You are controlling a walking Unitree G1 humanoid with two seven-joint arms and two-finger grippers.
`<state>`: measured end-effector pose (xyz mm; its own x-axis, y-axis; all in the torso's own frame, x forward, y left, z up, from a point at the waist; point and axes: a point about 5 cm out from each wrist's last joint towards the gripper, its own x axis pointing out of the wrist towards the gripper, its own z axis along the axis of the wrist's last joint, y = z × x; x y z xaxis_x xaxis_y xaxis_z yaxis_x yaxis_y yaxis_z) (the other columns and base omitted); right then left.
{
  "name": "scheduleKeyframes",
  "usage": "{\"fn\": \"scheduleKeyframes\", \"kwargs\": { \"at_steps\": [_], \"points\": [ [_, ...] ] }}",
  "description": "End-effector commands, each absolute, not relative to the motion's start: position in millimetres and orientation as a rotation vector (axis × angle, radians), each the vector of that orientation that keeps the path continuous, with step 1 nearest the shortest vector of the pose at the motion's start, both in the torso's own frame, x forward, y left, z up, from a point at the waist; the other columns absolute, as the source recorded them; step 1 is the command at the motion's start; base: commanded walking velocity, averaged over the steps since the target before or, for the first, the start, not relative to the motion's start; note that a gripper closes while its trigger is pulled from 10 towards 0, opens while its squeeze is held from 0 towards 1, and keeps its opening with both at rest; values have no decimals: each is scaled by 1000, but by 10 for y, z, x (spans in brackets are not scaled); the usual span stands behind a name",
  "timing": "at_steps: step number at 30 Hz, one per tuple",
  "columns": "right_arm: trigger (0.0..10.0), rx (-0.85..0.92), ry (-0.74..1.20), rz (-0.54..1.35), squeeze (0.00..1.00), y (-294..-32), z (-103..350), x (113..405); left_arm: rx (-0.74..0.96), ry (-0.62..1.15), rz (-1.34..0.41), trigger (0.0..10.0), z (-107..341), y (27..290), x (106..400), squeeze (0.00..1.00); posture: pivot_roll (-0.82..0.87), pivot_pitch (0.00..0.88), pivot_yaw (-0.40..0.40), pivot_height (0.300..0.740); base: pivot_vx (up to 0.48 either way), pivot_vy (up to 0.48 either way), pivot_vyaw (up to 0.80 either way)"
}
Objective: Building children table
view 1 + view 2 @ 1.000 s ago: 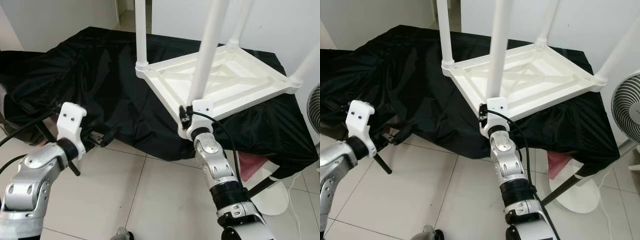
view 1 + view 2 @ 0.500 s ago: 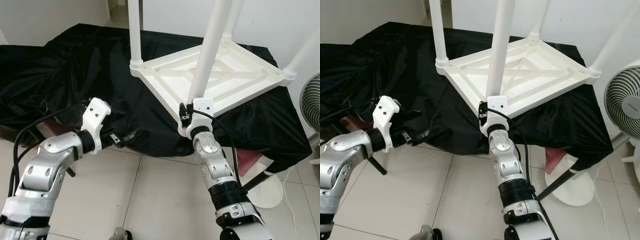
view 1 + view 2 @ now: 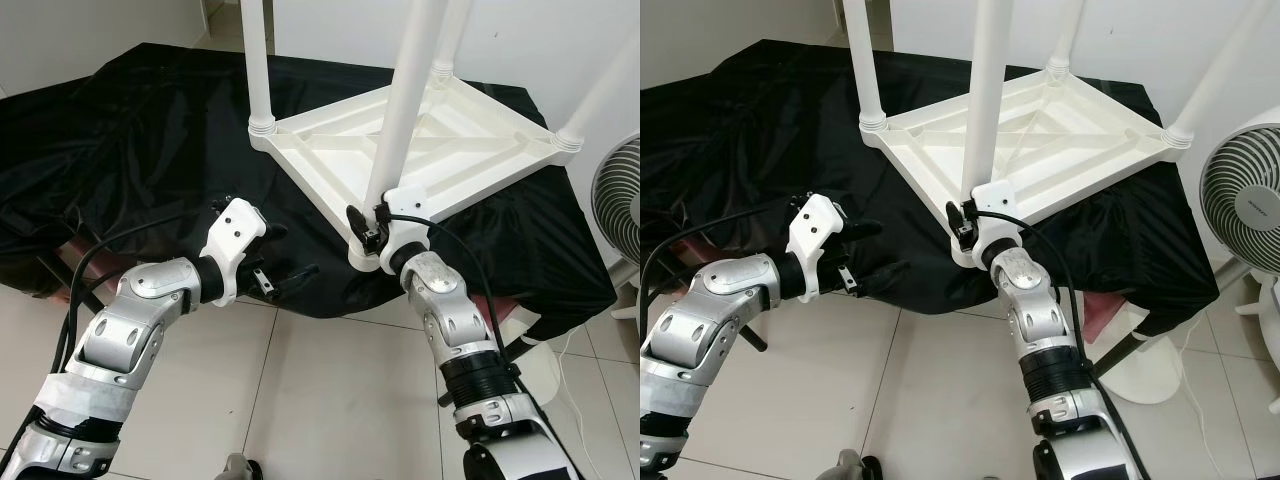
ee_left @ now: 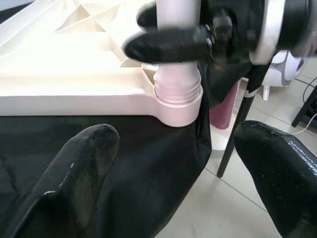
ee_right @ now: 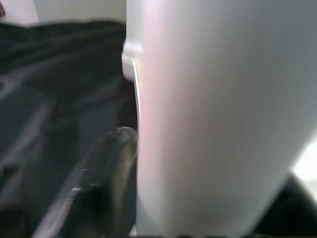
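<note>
Swinging in from the floor side, the left gripper (image 3: 285, 262) now hangs spread beside the near table leg (image 3: 397, 120); the right gripper (image 3: 372, 222) clamps that leg's base on the upturned tabletop (image 3: 470, 160); four legs seemingly fitted, perhaps only tightening left.

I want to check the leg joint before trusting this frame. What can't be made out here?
- Whether the near table leg is fully screwed into its socket: the right gripper covers the joint in the eye views, and the left wrist view shows the joint only from outside.
- Tops of all four legs: cut off by the upper edge.
- The right wrist view: the leg sits too close, all blur.
- What lies under the black cloth.
</note>
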<state>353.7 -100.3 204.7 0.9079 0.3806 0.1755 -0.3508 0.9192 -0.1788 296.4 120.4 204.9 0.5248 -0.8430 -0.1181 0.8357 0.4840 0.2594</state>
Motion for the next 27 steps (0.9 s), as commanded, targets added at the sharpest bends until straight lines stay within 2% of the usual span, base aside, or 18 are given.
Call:
{"fn": "scheduleKeyframes", "kwargs": {
  "at_steps": [1,3,4,9,10,15,16,23,24,25,26,27],
  "points": [
    [10000,-136,-205,384,1000,-986,2047,3531,323,-21,-1134,10000,2057,1186,2923,0,-17,114,-2,740,0,0,0],
    [10000,-135,-202,380,1000,-975,2031,3521,321,-22,-1133,10000,2057,1185,2920,0,-17,114,-2,740,0,0,0],
    [10000,-129,-207,449,0,-913,2024,3465,323,-23,-1132,10000,2058,1185,2914,0,-13,114,-4,740,0,0,0],
    [10000,-139,-234,611,0,-869,2068,3371,328,-24,-1129,10000,2058,1187,2905,0,-7,111,-8,740,0,0,0],
    [10000,-173,-229,688,0,-917,2095,3372,330,-25,-1128,10000,2057,1184,2903,0,-8,109,-8,740,0,0,0],
    [10000,-233,-190,795,0,-1041,2115,3424,331,-28,-1127,10000,2058,1176,2904,0,-10,107,-5,740,0,0,0],
    [10000,-256,-133,861,0,-1132,2097,3491,331,-30,-1128,10000,2060,1169,2905,0,-11,107,-1,740,0,0,0],
    [10000,-283,-59,898,0,-1268,2094,3658,326,-35,-1130,10000,2069,1159,2908,0,-5,109,5,740,0,0,0],
    [9176,-283,-45,905,0,-1253,2075,3671,325,-34,-1130,10000,2071,1162,2909,0,-5,109,5,740,0,0,0],
    [3176,-294,-30,917,0,-1236,2043,3675,324,-34,-1129,10000,2072,1164,2909,0,-5,109,5,740,0,0,0],
    [3176,-300,-20,928,0,-1225,2020,3674,324,-34,-1129,10000,2072,1166,2910,0,-5,109,5,740,0,0,0],
    [0,-312,-4,931,0,-1216,1982,3677,323,-34,-1128,10000,2073,1166,2910,0,-5,109,5,740,0,0,0]
  ]
}}
